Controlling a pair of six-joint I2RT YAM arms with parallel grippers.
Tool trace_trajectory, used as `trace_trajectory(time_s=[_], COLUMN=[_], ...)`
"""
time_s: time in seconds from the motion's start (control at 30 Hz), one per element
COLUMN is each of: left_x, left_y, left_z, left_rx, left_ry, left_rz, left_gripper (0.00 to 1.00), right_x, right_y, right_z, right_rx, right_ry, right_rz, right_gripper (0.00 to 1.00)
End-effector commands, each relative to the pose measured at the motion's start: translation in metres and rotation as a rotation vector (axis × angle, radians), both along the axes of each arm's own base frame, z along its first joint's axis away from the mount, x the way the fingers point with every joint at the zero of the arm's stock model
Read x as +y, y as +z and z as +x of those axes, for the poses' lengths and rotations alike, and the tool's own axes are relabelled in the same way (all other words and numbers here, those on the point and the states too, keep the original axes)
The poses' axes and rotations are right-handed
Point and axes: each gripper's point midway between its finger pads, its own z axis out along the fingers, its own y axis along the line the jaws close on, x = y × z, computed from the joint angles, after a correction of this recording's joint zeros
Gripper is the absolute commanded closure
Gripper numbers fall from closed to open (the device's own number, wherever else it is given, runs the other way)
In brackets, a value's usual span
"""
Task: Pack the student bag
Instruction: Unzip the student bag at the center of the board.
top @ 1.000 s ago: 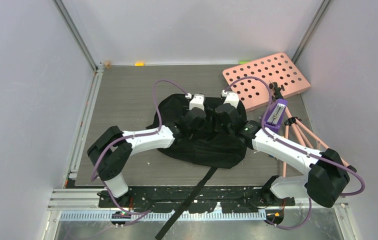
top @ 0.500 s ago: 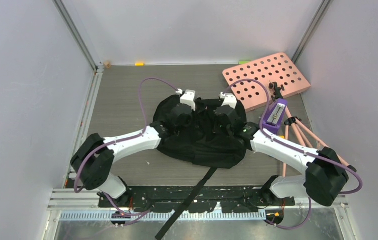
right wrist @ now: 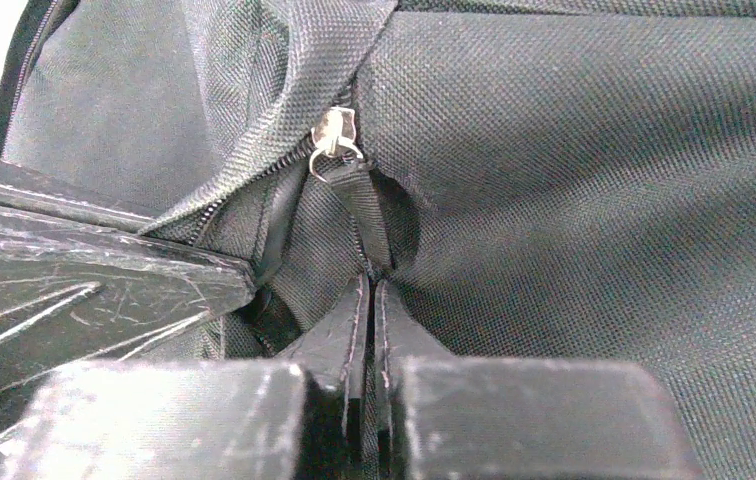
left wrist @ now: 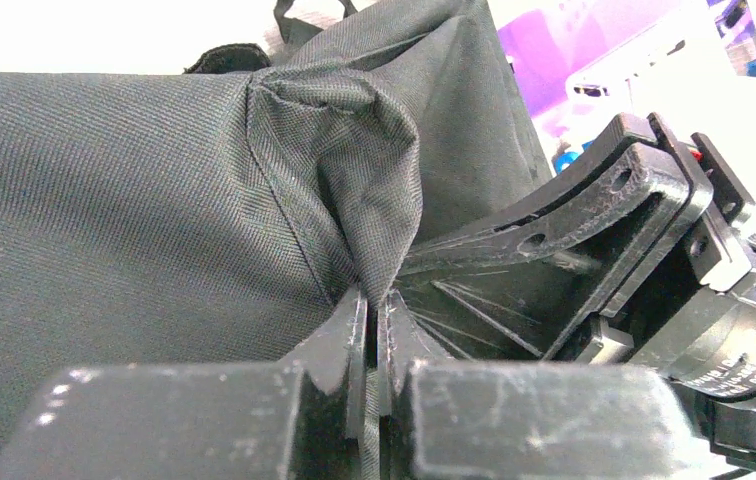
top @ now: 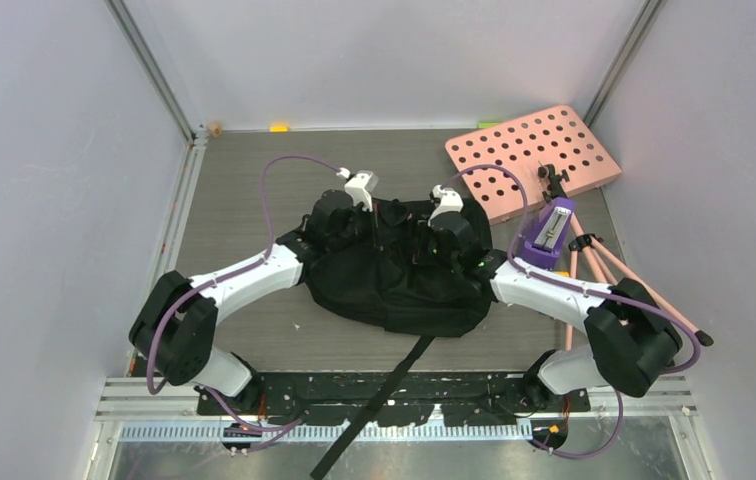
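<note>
The student bag (top: 394,280) is a black fabric backpack lying in the middle of the table. My left gripper (top: 378,220) is at its far edge, and in the left wrist view it (left wrist: 374,300) is shut on a raised fold of the bag's fabric (left wrist: 354,140). My right gripper (top: 416,236) is close beside it. In the right wrist view it (right wrist: 369,290) is shut on the black pull strap (right wrist: 362,205) below the silver zipper slider (right wrist: 335,140). The bag's inside is hidden.
A pink board with round holes (top: 534,158) lies at the back right. A purple and white device (top: 551,230) sits on a pink tripod (top: 604,270) right of the bag. A black webbing strap (top: 384,390) trails over the near edge.
The left gripper went from open to shut on the bag fabric and moved up. The right gripper shifted slightly left, and the bag's far edge is pulled up.
</note>
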Motion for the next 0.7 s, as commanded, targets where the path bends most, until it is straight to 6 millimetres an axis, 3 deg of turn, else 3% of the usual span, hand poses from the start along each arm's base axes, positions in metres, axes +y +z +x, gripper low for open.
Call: trace_trajectory(time_s=[0.0, 0.1, 0.27, 0.3, 0.4, 0.47, 0.67], left_x=[-0.018, -0.012, -0.005, -0.004, -0.004, -0.005, -0.006], left_y=[0.035, 0.03, 0.02, 0.019, 0.017, 0.016, 0.012], left_z=[-0.016, -0.011, -0.007, -0.006, -0.005, -0.004, -0.003], left_rx=[0.006, 0.034, 0.067, 0.071, 0.078, 0.083, 0.114], left_ry=[-0.099, -0.07, -0.043, -0.039, -0.033, -0.034, -0.023], left_rz=[-0.166, -0.163, -0.137, -0.135, -0.133, -0.134, -0.13], left_gripper=[1.0, 1.0, 1.0, 1.0, 1.0, 1.0, 1.0], right_x=[0.035, 0.019, -0.018, -0.029, -0.044, -0.046, -0.023], right_y=[0.031, 0.033, 0.065, 0.061, 0.074, 0.074, 0.067], right_z=[0.0, -0.006, -0.015, -0.016, -0.011, -0.007, 0.006], right_rx=[-0.052, -0.043, -0.09, -0.071, -0.076, -0.064, -0.047], right_ry=[0.093, 0.057, -0.016, -0.045, -0.069, -0.058, 0.073], right_rz=[0.16, 0.116, 0.032, -0.009, -0.034, -0.038, -0.008], right_gripper=[0.9, 0.8, 0.56, 0.53, 0.45, 0.42, 0.42])
